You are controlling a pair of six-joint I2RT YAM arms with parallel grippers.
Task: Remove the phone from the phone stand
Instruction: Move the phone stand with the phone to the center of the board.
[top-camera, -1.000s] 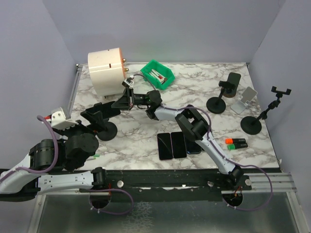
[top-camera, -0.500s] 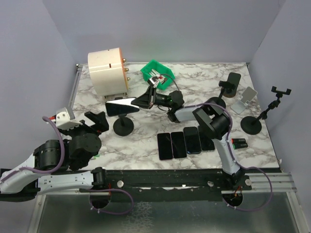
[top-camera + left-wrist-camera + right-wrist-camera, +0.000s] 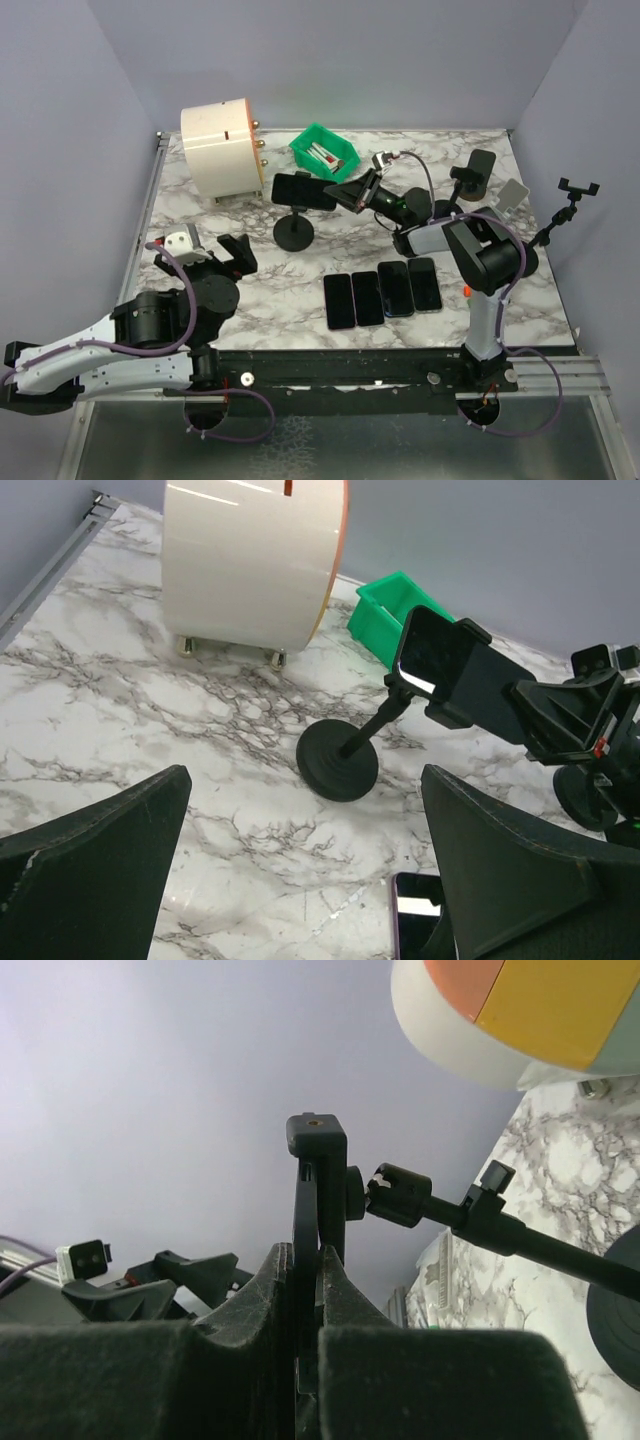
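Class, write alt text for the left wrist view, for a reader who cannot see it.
A phone sits in a stand on a marble table, gripped by the right gripper. Behind are a white drum and green bin; open left fingers frame the bottom corners.

A marble-patterned table (image 3: 270, 290) carries a white drum (image 3: 220, 148) at upper left and a green bin (image 3: 325, 152) at upper centre. A phone stand (image 3: 294, 235) rises mid-frame. Below it, one phone lies partly in view.
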